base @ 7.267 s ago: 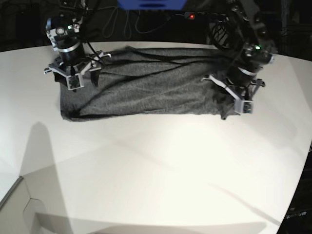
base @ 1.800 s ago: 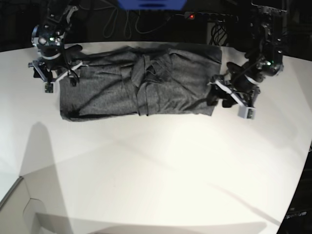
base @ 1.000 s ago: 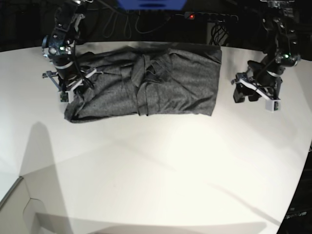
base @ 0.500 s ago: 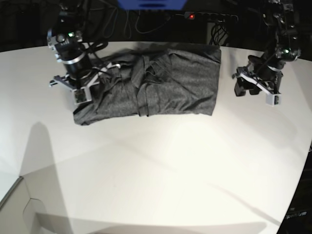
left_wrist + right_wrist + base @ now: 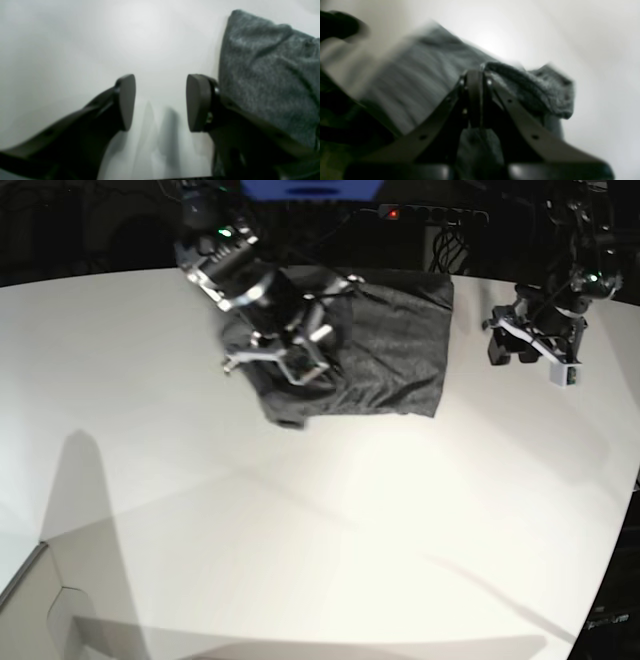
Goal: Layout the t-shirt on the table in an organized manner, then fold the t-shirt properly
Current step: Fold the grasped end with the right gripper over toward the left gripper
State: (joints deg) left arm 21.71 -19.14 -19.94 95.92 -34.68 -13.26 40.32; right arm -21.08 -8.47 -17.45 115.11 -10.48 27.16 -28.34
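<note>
The dark grey t-shirt (image 5: 400, 350) lies folded at the back of the white table (image 5: 300, 530). Its left end is lifted and doubled over toward the middle. My right gripper (image 5: 292, 368) is shut on that lifted end. In the right wrist view the right gripper (image 5: 475, 75) pinches a fold of the t-shirt (image 5: 540, 92), with blurred cloth hanging beneath. My left gripper (image 5: 512, 352) hangs open to the right of the shirt, apart from it. The left wrist view shows the left gripper (image 5: 161, 102) open over bare table (image 5: 75, 50), with the t-shirt's edge (image 5: 262, 75) just beside its right finger.
Behind the table's curved far edge are dark cables, a power strip with a red light (image 5: 393, 213) and a blue object (image 5: 310, 188). A pale box corner (image 5: 35, 600) sits below the table's front left edge.
My right gripper has swept rightward with the shirt's left end, folding it over the middle. The visible shirt is now much shorter. The left arm has moved aside and its gripper has opened.
</note>
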